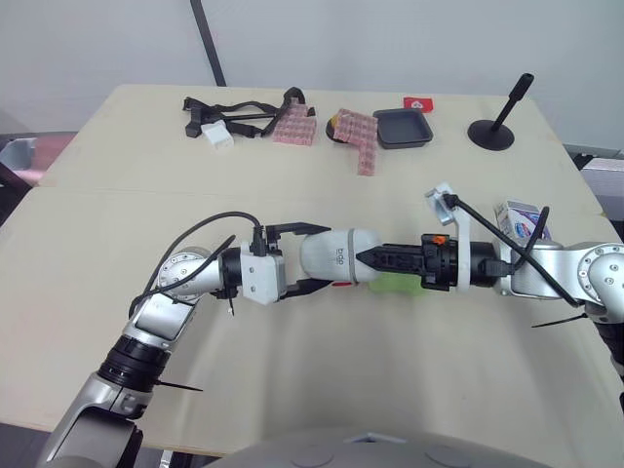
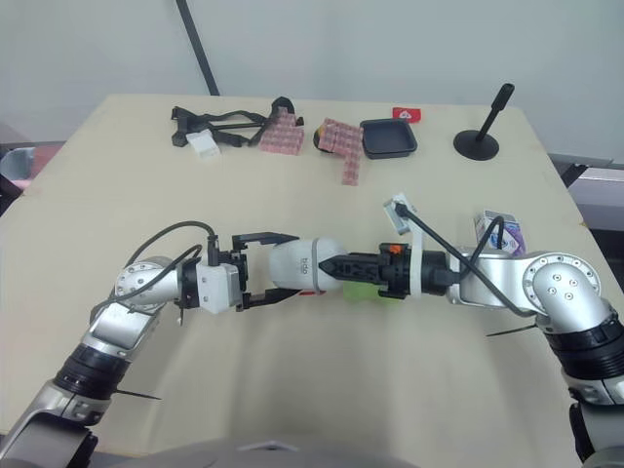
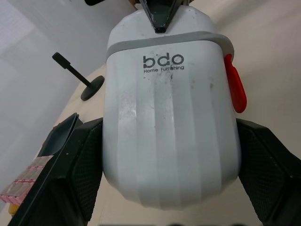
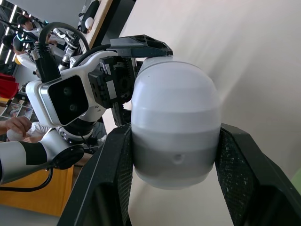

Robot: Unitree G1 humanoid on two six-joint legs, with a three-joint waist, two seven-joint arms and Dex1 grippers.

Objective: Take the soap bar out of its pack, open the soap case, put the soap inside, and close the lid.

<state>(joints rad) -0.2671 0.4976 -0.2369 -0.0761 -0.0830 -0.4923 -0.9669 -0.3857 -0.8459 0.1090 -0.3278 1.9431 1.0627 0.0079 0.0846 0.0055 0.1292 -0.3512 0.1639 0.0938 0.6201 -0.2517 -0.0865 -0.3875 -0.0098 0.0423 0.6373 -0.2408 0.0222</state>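
One white soap case (image 1: 336, 258), lid shut, sits clamped end to end over the table (image 1: 292, 380). The left gripper (image 3: 169, 125) is closed on its rounded body and the right gripper (image 4: 174, 134) on its grey-banded end. One green soap bar (image 1: 395, 286) lies beneath the right gripper, and one soap pack (image 1: 522, 219) sits beside the right arm.

left end effector (image 1: 322, 258), right end effector (image 1: 363, 258), clamped

One soap case (image 1: 336, 258), one soap pack (image 1: 519, 218), one black tray (image 1: 403, 128).
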